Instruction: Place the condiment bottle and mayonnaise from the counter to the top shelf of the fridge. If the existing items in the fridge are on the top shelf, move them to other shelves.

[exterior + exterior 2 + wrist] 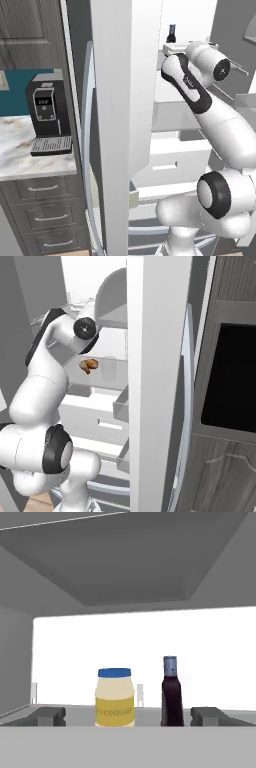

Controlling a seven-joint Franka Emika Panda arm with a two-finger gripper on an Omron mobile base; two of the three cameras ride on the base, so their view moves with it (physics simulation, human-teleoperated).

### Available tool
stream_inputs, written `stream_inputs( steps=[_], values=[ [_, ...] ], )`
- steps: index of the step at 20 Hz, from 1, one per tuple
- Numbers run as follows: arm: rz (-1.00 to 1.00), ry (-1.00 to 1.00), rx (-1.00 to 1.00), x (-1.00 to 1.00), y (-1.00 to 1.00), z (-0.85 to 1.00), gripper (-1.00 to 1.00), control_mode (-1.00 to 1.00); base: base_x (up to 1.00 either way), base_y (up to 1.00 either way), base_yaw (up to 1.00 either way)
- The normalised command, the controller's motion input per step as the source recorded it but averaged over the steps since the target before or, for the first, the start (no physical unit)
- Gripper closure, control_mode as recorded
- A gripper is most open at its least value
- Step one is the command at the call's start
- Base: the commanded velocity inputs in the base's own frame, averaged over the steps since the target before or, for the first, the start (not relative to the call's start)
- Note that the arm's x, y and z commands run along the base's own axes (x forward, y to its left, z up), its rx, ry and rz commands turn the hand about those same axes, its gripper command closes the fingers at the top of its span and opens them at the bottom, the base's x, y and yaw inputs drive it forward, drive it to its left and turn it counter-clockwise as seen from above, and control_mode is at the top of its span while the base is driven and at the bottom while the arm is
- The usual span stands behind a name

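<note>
Since both task items already stand inside the fridge (125, 100), looks like the placing step is done or nearly so. Top shelf (150, 719) carrying both, just beyond the fingertips and between them, upright and close to the near edge. Mayonnaise (115, 698) ahead, nearer the one fingertip; condiment bottle (171, 692) just beside it, nearer the other fingertip, not touching it. Orange-brown lump (89, 365) lower down on another shelf, below the hand, so seemingly clear of the top one. Arm folded up and reaching forward into the opening, wrist held level along the shelf. Gripper (129, 716) with fingers spread wide apart, clamped on nothing.
</note>
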Motion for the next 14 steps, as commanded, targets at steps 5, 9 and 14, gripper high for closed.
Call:
stream_inputs(
  steps=[5,9,14],
  values=[
    [0.03,-0.29,-0.06,-1.00,0.00,0.14,-1.00,-1.00,0.00,0.00,0.00],
    [0.05,-0.14,-0.10,-1.00,-0.03,0.16,-1.00,-1.00,0.00,0.00,0.00],
    [0.15,-0.21,-0.04,-1.00,-0.31,0.02,-1.00,-1.00,0.00,0.00,0.00]
  ],
)
